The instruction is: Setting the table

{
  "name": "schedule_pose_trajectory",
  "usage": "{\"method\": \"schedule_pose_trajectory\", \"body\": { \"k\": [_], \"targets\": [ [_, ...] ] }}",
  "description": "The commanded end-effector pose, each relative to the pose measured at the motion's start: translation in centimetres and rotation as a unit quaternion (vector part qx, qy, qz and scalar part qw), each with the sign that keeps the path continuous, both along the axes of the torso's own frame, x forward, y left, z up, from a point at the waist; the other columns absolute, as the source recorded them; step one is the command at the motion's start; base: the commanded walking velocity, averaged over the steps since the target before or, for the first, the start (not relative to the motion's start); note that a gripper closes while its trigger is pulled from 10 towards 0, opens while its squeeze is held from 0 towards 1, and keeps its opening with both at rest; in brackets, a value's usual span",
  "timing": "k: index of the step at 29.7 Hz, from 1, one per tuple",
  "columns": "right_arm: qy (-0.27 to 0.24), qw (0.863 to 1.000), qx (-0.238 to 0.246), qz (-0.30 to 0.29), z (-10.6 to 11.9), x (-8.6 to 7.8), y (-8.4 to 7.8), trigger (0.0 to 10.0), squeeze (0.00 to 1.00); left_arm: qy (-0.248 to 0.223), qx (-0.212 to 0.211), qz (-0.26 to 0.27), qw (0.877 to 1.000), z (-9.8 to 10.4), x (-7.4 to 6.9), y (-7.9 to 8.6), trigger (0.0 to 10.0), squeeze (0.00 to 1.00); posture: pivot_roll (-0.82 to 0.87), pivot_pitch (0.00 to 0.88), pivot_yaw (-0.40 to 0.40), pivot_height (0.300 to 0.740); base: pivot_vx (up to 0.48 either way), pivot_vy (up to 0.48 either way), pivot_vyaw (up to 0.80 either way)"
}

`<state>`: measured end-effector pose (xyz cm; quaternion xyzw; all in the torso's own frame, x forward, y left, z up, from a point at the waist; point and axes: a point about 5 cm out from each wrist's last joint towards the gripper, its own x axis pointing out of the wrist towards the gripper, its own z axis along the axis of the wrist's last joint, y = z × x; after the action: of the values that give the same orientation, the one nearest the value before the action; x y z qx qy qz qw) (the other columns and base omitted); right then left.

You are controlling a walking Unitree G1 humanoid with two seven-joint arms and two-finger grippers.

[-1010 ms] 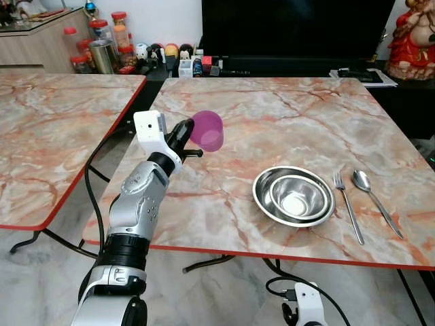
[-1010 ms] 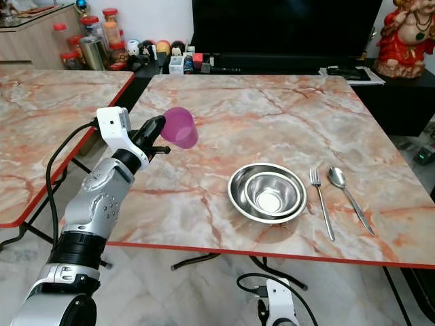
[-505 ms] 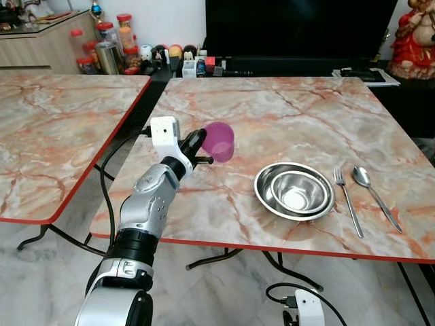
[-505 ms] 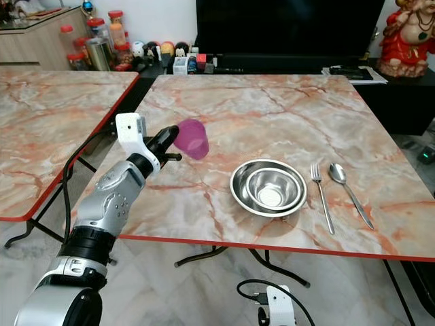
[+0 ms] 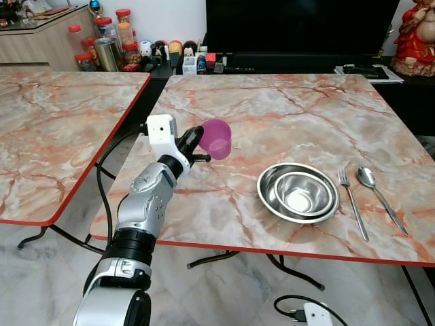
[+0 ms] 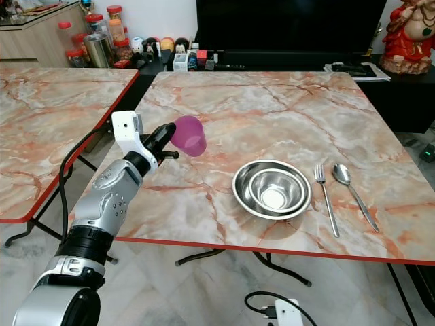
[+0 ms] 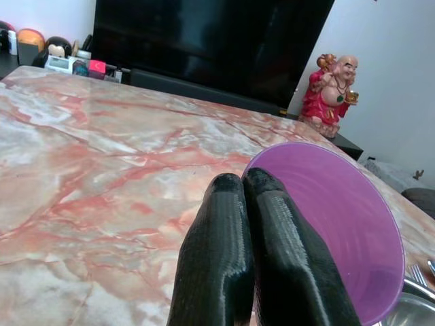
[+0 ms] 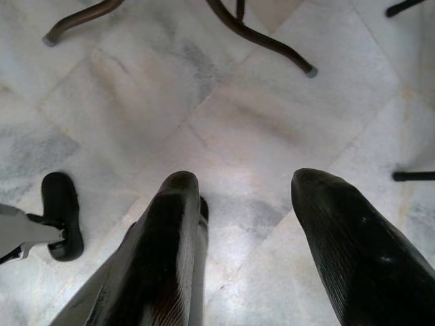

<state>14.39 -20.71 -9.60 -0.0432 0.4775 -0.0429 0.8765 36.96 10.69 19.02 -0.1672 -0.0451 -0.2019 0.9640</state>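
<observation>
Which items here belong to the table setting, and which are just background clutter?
Part of the job:
purple cup, pinched by the left gripper above the table
nested steel bowls
fork
spoon

Just lying about:
jars on the low stand
red figurine
papers beside it
second table

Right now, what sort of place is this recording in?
Probably a home living and dining room: marble-patterned square table with red edging laid with nested steel bowls, a large black television behind it, and red-lidded storage jars on a side cabinet.
</observation>
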Motion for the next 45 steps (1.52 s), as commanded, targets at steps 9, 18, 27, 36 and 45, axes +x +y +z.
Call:
{"method": "schedule_pose_trajectory", "body": {
  "k": [9,18,27,36,45],
  "targets": [
    [-0.01,0.998,-0.005,-0.058,0.2,-0.7,-2.0,10.0,0.0,-0.011,0.001,0.008,1.0,0.4,-0.1,0.3,10.0,0.0,-0.03,0.0,0.035,0.719,0.0,0.0,0.0],
    [-0.014,0.998,0.007,-0.058,0.2,-0.3,-1.5,10.0,0.0,-0.011,0.0,0.016,1.0,0.5,-0.1,0.6,10.0,0.0,-0.02,0.0,0.04,0.719,0.09,0.0,0.0],
    [-0.022,0.999,0.015,-0.047,0.3,0.3,-0.8,10.0,0.0,-0.011,0.001,0.014,1.0,0.4,-0.2,0.6,10.0,0.0,-0.01,0.0,0.038,0.719,0.293,0.0,0.0],
    [-0.03,0.999,0.018,-0.039,0.4,0.9,0.0,10.0,0.0,-0.016,0.003,0.007,1.0,0.6,-0.3,0.4,10.0,0.0,-0.01,0.0,0.045,0.719,0.306,0.0,0.0],
    [-0.031,0.999,0.023,-0.032,0.4,1.1,0.7,10.0,0.0,-0.02,0.007,-0.006,1.0,0.8,-0.4,0.1,10.0,0.0,-0.01,0.0,0.049,0.719,0.315,0.0,0.0]
  ]
}}
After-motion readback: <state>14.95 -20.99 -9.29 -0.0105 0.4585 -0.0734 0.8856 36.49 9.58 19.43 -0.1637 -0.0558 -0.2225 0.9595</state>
